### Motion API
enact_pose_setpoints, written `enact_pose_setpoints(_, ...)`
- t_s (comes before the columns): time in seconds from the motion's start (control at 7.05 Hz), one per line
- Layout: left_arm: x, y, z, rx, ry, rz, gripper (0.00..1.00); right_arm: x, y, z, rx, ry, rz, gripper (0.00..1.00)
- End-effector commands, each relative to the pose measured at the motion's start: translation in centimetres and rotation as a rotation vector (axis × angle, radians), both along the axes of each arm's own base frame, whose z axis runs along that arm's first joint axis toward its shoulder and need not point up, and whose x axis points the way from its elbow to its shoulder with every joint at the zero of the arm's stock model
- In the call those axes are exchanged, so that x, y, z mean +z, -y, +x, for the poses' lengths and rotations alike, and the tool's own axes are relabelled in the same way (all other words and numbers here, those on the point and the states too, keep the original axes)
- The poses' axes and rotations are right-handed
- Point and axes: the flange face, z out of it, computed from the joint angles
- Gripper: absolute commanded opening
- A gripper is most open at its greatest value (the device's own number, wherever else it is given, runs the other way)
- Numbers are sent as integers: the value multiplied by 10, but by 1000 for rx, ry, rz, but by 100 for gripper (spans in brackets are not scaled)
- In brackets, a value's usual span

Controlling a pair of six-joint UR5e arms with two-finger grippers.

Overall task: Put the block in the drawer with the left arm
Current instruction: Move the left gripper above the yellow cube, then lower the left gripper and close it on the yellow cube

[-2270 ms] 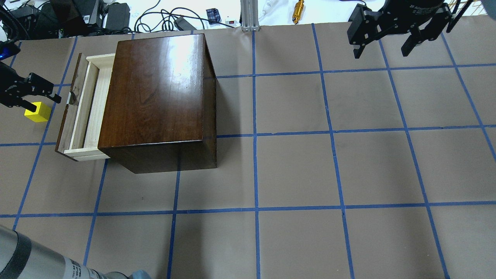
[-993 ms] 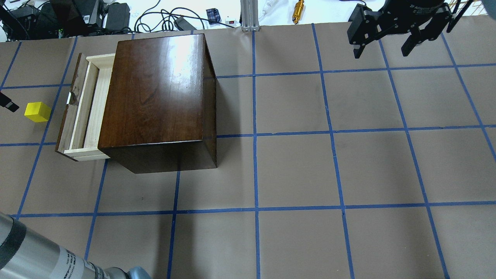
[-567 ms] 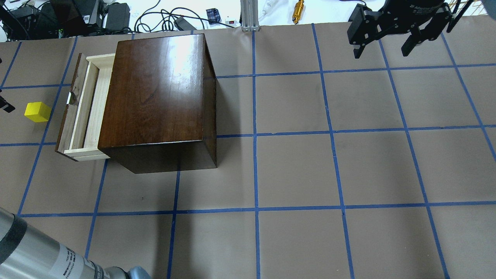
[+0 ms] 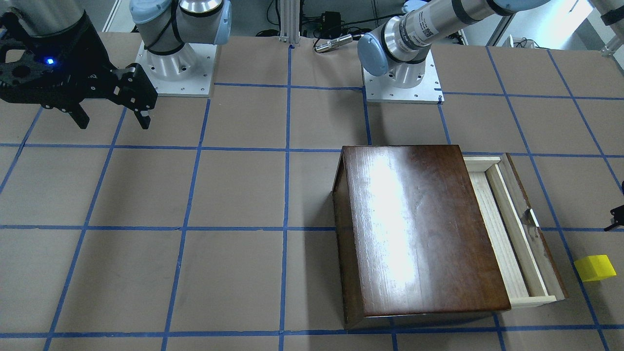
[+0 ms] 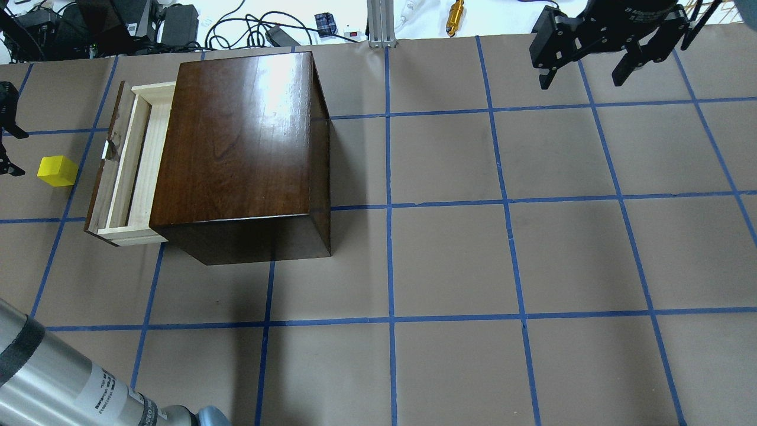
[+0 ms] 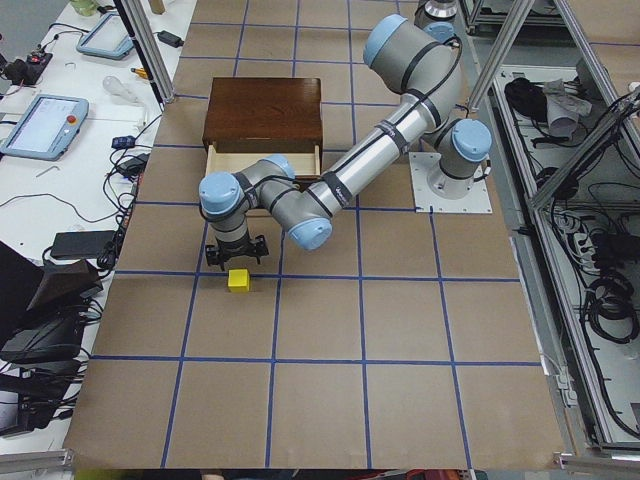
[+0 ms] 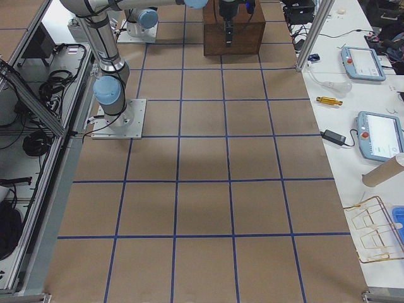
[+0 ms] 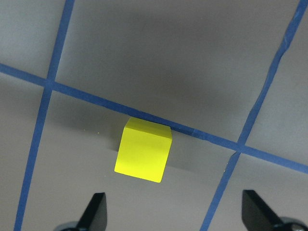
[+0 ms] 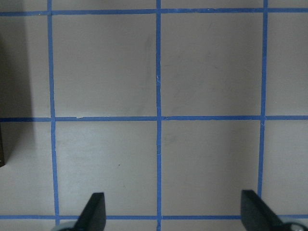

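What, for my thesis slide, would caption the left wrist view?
Left gripper, jaws open, hovers close to the yellow block beside a blue tape line.

block: painted plain bright yellow.
drawer: pale wood inside; front panel brown, perhaps grey-streaked.
box: finished in glossy dark brown.
table: covered in taupe, gridded with blue tape.

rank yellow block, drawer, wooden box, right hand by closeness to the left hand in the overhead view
1. yellow block, beside the left hand at the left edge.
2. drawer, pulled open toward that hand.
3. wooden box, left of centre.
4. right hand, far top right.
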Motion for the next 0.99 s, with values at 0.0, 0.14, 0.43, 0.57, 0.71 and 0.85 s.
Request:
enact_pose_setpoints(0.0, -23, 6, 2, -83, -23, 1, 98, 1, -1, 0, 0, 0, -1, 100)
enact_pose_setpoints(0.14, -32, 10, 2, -84, -42, -14, 98, 0, 0, -1, -2, 0, 0, 100)
enact_pose_setpoints(0.43, -48, 20, 7, -89, -70, -25, 98, 1, -1, 0, 0, -1, -1, 100)
enact_pose_setpoints(0.57, -51, 20, 7, -90, -72, -22, 98, 0, 0, 0, 0, 0, 0, 100)
enact_pose_setpoints(0.71, -58, 21, 8, -93, -75, -13, 98, 1, -1, 0, 0, 0, -1, 100)
enact_pose_setpoints(0.85, -59, 18, 13, -85, -72, -11, 98, 0, 0, 0, 0, 0, 0, 100)
